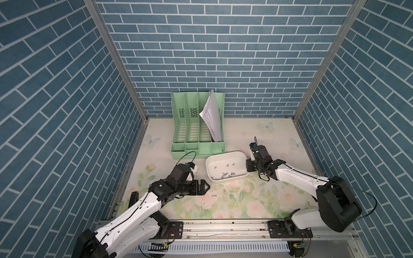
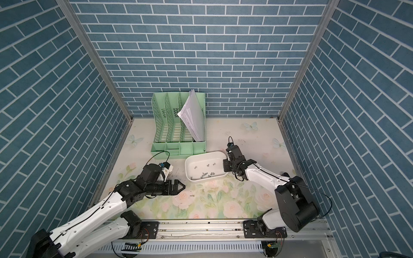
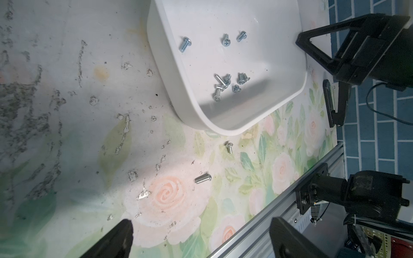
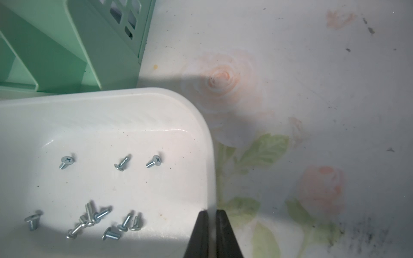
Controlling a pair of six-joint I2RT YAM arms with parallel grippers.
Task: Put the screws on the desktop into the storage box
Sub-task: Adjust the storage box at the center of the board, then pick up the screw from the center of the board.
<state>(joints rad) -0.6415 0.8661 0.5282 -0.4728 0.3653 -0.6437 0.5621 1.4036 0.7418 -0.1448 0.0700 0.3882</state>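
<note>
Right claw (image 4: 211, 215): pinching box (image 4: 156, 92) rim | Left claw (image 1: 206, 185): spread, beside box | Screws: most inside box; screw (image 3: 228, 147) and 2nd screw (image 3: 203, 178) on desktop (image 3: 67, 89) just outside box | Risk: tugging rim could tip box and spill contents; tiny screws may skid away from closing fingers.

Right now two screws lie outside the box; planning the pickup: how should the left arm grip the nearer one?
Probably pinch the screw across its threaded shaft, left gripper descending from straight above. It lies flat on the desktop, so only the shaft's sides are exposed.
</note>
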